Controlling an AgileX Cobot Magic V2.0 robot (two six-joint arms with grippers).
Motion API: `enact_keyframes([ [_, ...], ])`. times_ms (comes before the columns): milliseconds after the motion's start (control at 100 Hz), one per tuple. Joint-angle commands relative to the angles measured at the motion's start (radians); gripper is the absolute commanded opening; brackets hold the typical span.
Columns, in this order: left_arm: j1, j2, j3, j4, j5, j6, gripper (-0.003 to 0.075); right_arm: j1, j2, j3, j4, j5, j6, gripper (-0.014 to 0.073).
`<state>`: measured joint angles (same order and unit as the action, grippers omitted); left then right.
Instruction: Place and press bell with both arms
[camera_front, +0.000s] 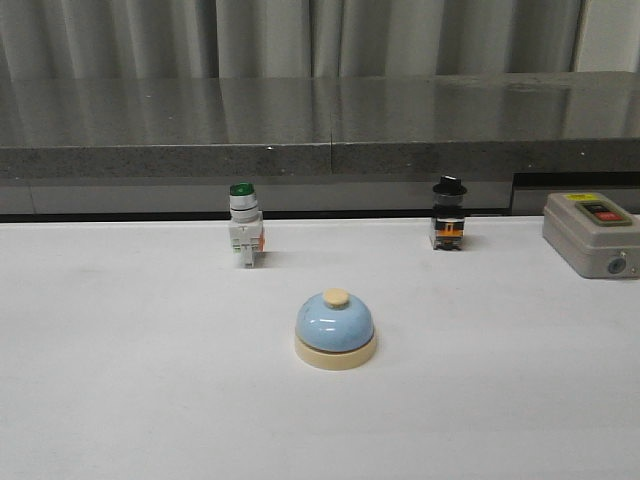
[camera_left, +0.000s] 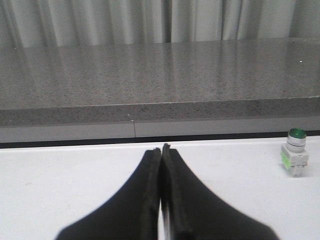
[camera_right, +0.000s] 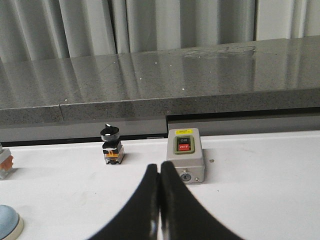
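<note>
From the front, the bell (camera_front: 335, 328), a light-blue dome on a cream base with a cream knob, stands upright near the middle of the white table (camera_front: 120, 380), with bare surface all round it. Behind it, near the table's far edge, stand a green-capped push-button switch (camera_front: 244, 237) to the left and a black-capped selector switch (camera_front: 449, 213) to the right; a grey on/off switch box (camera_front: 592, 234) lies at the far right. Neither arm shows in this view, so both seem held back from the bell.

In the left wrist view, the left gripper (camera_left: 161, 151) has its fingers pressed together, holding nothing, well above the table. The green-capped switch stands well off to one side, and the bell is out of frame.

In the right wrist view, the right gripper (camera_right: 159, 170) is likewise pressed together and empty, pointing toward the switch box. The black-capped switch stands nearby, and a slice of the bell shows at the frame's lower corner. My guess is that neither arm has begun its approach: the bell looks untouched, free for a grasp
</note>
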<state>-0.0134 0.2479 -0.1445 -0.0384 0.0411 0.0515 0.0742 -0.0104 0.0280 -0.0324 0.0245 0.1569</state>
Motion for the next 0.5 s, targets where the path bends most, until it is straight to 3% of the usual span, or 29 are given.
enact_keyframes([
  [0, 0.017, -0.046, 0.009, 0.000, -0.088, -0.010, -0.0021, -0.008, 0.006, -0.019, -0.002, -0.072, -0.006, -0.0064],
  [490, 0.014, -0.283, 0.171, 0.038, -0.107, -0.010, -0.0021, -0.008, 0.006, -0.019, -0.002, -0.072, -0.006, -0.0064],
])
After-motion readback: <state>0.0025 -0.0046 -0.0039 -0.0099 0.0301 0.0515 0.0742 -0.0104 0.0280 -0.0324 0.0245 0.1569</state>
